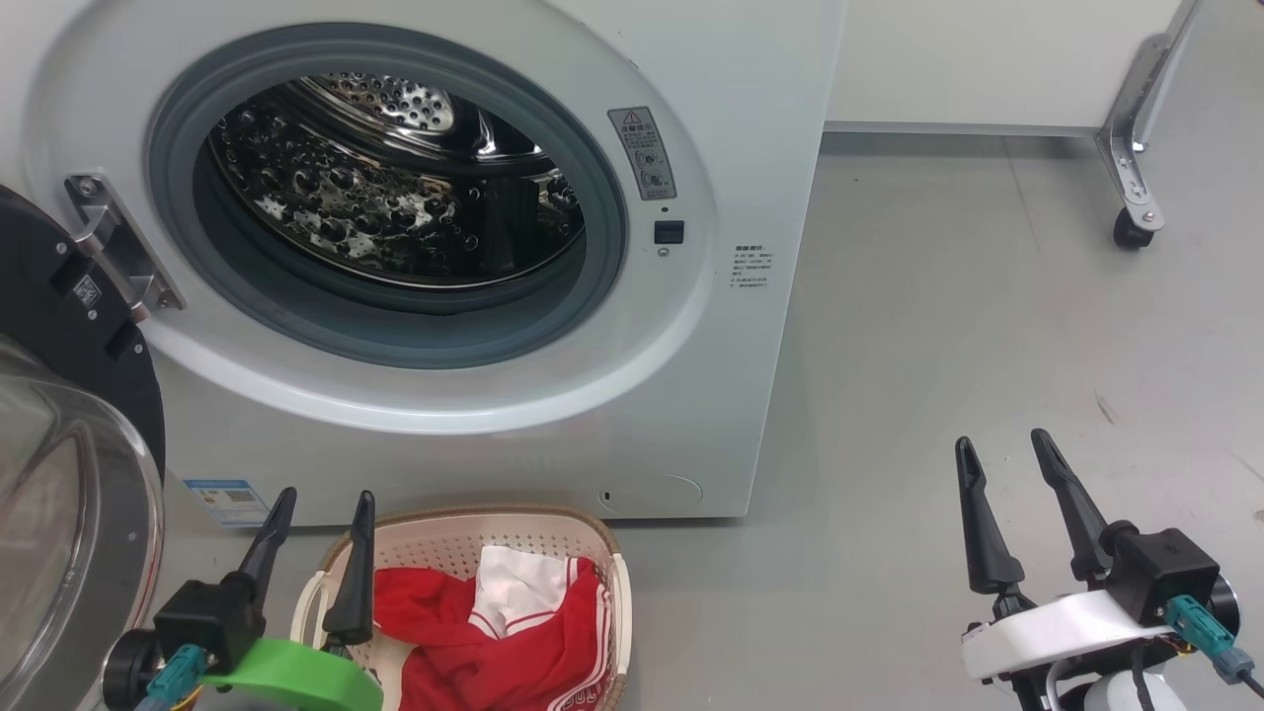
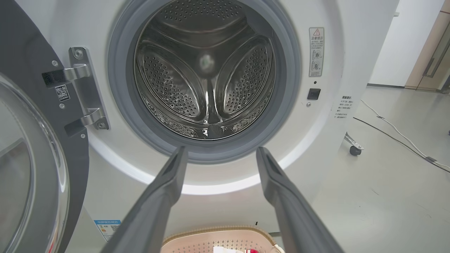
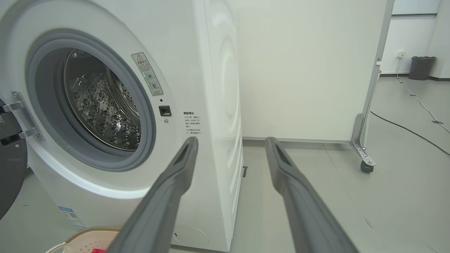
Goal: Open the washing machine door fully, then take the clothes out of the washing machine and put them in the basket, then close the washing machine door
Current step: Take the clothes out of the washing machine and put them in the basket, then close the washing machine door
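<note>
The white washing machine (image 1: pixel 691 326) (image 2: pixel 323 147) (image 3: pixel 214 105) fills the upper left of the head view, and no clothes show in its steel drum (image 1: pixel 395 188) (image 2: pixel 205 70) (image 3: pixel 102 105). Its door (image 1: pixel 59 415) (image 2: pixel 31 147) (image 3: pixel 10 175) stands swung open at the left. Red and white clothes (image 1: pixel 494 632) lie in the cream basket (image 1: pixel 583 538) (image 2: pixel 218 235) (image 3: pixel 88 239) on the floor before the machine. My left gripper (image 1: pixel 326 509) (image 2: pixel 221 153) is open at the basket's left rim, nothing between its fingers. My right gripper (image 1: pixel 1002 444) (image 3: pixel 232 142) stands open over bare floor at the right.
A grey floor (image 1: pixel 987 326) spreads to the right of the machine. A white panel on a metal castor leg (image 1: pixel 1131 193) (image 3: pixel 365 158) stands at the back right. Cables (image 2: pixel 397 133) (image 3: pixel 415 98) run over the floor, and a dark bin (image 3: pixel 422 67) stands far off.
</note>
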Controlling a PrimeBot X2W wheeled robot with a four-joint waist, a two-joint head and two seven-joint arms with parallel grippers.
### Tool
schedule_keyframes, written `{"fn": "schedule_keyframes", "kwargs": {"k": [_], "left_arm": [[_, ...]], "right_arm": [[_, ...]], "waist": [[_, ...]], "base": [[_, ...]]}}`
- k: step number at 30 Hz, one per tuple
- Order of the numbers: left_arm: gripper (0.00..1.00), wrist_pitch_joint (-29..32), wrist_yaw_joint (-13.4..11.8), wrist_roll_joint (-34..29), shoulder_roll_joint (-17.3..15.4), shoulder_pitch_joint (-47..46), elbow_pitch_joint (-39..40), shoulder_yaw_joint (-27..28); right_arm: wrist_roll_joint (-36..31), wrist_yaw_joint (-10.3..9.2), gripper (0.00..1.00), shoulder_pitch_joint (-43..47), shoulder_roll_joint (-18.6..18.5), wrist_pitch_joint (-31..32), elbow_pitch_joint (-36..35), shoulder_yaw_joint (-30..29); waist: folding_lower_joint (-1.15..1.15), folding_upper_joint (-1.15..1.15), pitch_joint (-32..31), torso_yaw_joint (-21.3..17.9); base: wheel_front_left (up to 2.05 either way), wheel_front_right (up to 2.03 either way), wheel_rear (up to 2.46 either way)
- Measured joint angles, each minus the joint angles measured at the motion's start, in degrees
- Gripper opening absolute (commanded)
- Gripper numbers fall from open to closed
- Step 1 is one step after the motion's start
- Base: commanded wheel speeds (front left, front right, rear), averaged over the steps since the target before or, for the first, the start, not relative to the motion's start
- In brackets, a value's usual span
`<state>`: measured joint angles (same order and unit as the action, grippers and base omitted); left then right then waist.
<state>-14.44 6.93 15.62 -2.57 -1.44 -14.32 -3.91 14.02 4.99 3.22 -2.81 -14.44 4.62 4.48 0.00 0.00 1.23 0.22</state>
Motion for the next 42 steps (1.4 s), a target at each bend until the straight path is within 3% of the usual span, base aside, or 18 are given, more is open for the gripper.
{"fn": "schedule_keyframes", "kwargs": {"k": [23, 42], "left_arm": [[1.0, 0.0, -0.05, 1.02, 0.01, 1.43, 1.38, -0.6], [1.0, 0.0, -0.05, 1.02, 0.01, 1.53, 1.64, -1.54]], "right_arm": [[-0.01, 0.19, 1.0, 0.02, 0.07, 0.0, -0.09, 0.02], [-0.02, 0.47, 1.0, 0.02, 0.2, 0.0, 0.0, 0.26]], "waist": [[0.0, 0.0, 0.25, 0.12], [0.0, 0.0, 0.09, 0.15]], "base": [[-0.08, 0.08, 0.0], [-0.79, 0.79, 0.0]]}}
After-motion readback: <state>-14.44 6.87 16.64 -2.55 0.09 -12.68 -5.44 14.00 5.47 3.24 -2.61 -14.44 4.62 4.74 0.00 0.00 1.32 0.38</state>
